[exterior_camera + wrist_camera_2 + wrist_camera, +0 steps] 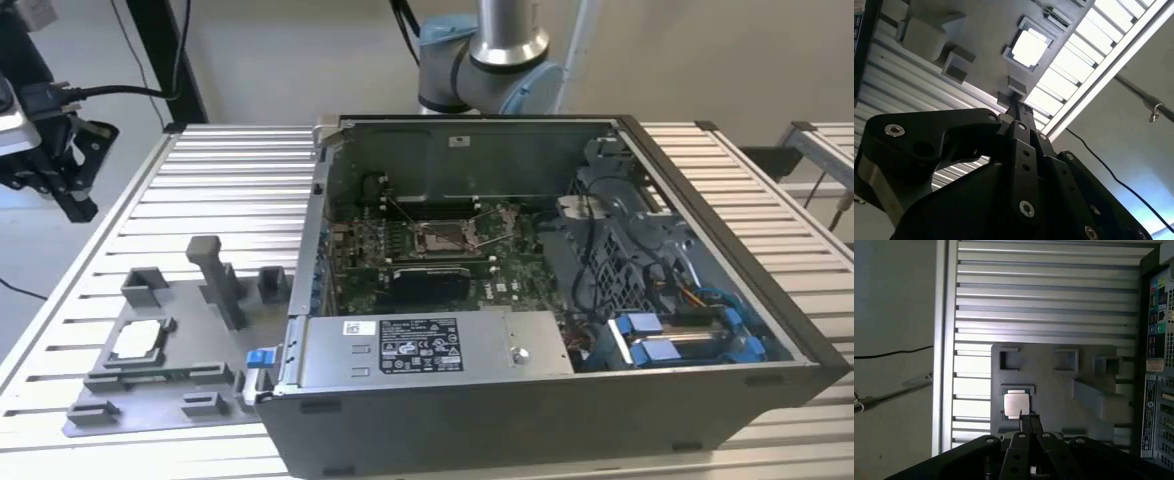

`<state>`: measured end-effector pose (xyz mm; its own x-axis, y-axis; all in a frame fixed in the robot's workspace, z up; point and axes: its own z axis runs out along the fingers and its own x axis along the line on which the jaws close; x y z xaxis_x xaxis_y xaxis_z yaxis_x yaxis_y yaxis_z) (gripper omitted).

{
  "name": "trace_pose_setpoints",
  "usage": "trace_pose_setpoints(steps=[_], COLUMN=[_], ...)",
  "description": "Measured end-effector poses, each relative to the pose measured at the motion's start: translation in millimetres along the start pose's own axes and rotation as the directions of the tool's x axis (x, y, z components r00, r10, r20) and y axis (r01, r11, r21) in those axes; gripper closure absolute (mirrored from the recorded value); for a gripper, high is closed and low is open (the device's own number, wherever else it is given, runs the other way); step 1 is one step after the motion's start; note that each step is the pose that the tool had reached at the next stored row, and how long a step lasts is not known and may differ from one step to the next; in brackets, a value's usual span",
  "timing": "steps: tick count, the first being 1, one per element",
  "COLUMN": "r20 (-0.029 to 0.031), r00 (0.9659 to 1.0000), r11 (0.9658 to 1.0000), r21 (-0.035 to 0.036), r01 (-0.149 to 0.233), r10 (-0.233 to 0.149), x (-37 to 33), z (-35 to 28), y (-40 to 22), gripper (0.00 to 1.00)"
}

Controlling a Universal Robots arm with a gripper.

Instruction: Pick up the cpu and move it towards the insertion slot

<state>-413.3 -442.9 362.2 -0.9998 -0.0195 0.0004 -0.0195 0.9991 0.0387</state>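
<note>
The silvery square cpu (139,342) lies flat in a gray fixture (200,372), well apart from the metal-framed insertion slot (445,236).

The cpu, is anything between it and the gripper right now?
Nothing visible. In the first wrist view the cpu lies uncovered in its recess in the gray fixture, and the gripper points at it with no object between them. The fixture's raised blocks stand clear of that line.
</note>
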Motion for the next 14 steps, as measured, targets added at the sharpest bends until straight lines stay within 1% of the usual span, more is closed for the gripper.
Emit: trace_pose_setpoints(steps=[13, 14], r20=[0.0, -0.0001], r00=[1.0, 1.0], r11=[1.0, 1.0], r21=[0.0, 0.0], r01=[0.0, 0.0], r10=[0.0, 0.0], x=[0.1, 0.1], z=[0.0, 0.0], y=[0.0, 0.0], gripper=[1.0, 0.0])
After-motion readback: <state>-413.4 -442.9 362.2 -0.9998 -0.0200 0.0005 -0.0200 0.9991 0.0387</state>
